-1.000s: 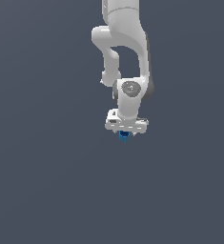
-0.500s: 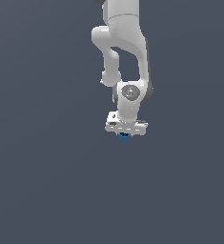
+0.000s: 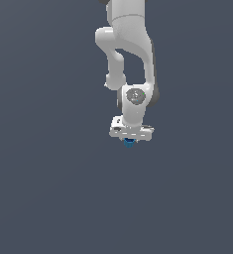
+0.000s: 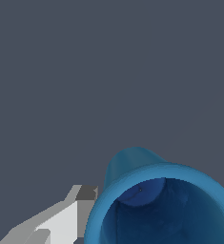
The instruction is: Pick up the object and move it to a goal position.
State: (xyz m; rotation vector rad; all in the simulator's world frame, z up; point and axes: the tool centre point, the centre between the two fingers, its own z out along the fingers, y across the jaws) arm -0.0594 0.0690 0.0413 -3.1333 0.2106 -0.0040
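Transport step: the gripper appears clamped on the blue cup, held between the jaws. Next: carry it steadily to the goal.

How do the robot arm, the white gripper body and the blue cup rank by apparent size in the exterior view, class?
1. Robot arm, largest.
2. Gripper body, the wide white block.
3. Blue cup, smallest; only a bit shows below the gripper, so its full size is unclear.

Small bright blue cup-like cylinder, seen against a plain dark grey background.
In the exterior view only its blue lower part shows. The wrist view shows its open, hollow mouth close up, with a darker blue interior.
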